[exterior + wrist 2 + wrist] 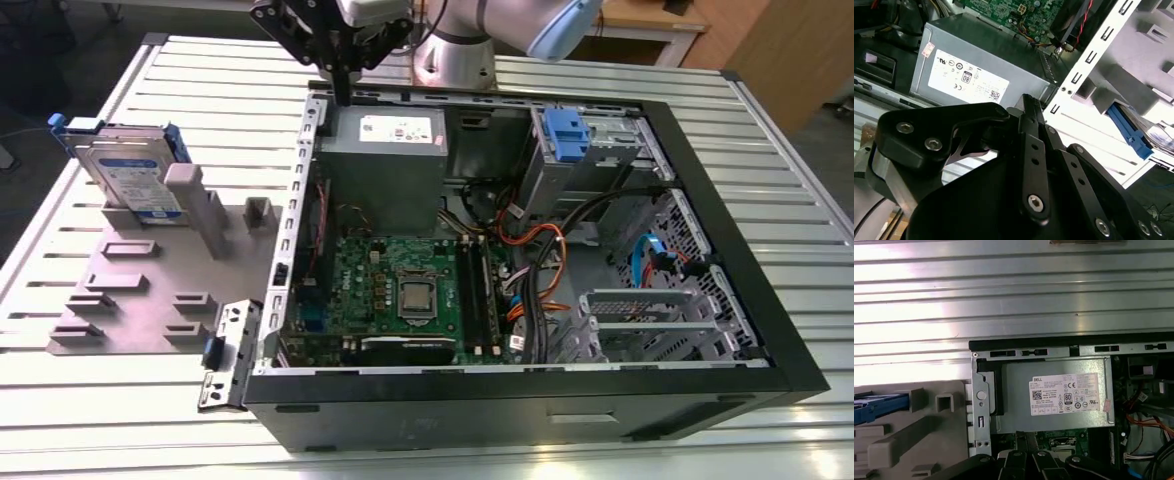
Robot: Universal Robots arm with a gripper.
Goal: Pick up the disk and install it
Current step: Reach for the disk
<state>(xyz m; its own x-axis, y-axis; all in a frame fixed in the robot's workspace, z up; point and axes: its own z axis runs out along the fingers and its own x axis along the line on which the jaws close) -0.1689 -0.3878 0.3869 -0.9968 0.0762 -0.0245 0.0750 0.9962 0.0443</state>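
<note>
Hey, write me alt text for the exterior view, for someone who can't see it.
A robot arm's gripper, fingers shut, hangs over the edge of an open computer case, by its grey power supply. On the exterior view's left, the disk stands upright in a grey holder on the slatted table.

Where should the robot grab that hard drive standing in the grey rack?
Probably by its upper edge, coming down from above: the disk stands on edge in the grey holder, lower part seated, so the top leaves both flat faces free to pinch.
</note>
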